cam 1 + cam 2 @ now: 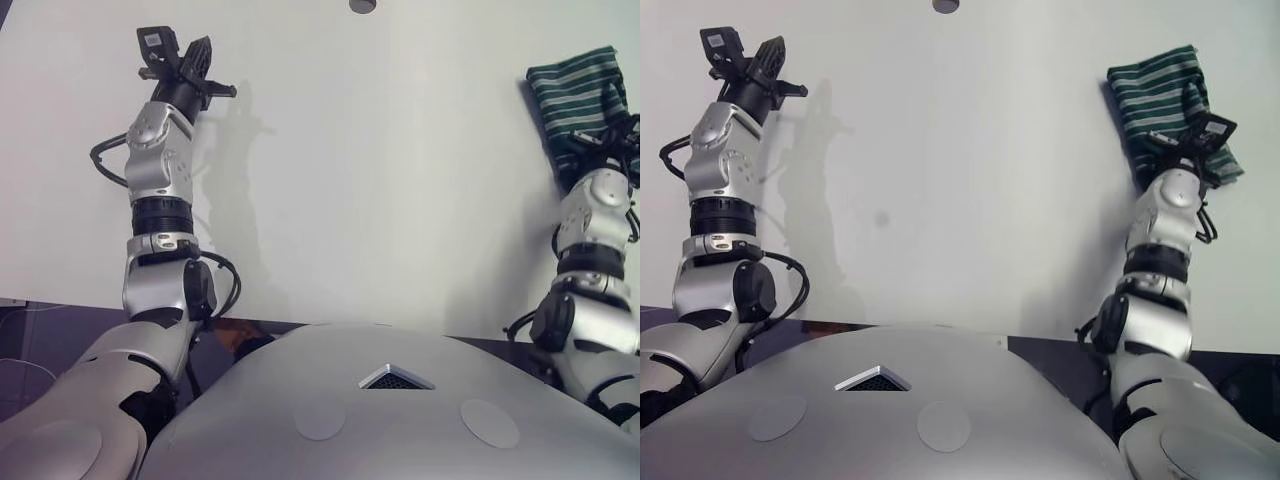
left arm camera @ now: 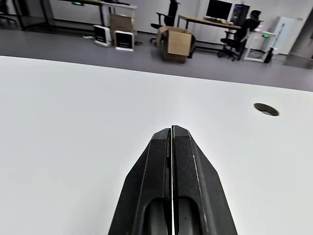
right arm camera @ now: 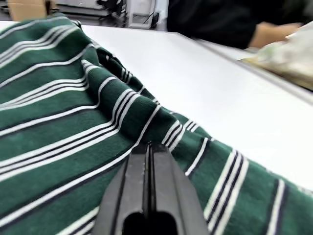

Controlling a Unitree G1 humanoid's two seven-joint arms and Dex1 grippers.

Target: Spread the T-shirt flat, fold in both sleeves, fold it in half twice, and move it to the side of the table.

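The green T-shirt (image 1: 1160, 90) with white stripes lies as a folded bundle at the far right of the white table (image 1: 380, 180). My right gripper (image 3: 149, 145) is shut, and its tips rest against the striped cloth (image 3: 73, 122) at the bundle's near edge. No fabric shows between the fingers. My left gripper (image 1: 205, 45) is shut too, hanging over bare table at the far left, well away from the shirt. Its closed fingers (image 2: 171, 147) point across the tabletop.
A small round cable hole (image 1: 362, 5) sits in the table at the far middle. Beyond the shirt, a person's arm (image 3: 274, 29) and a pale bundle (image 3: 288, 54) lie at the table's right edge. Wide bare tabletop separates the arms.
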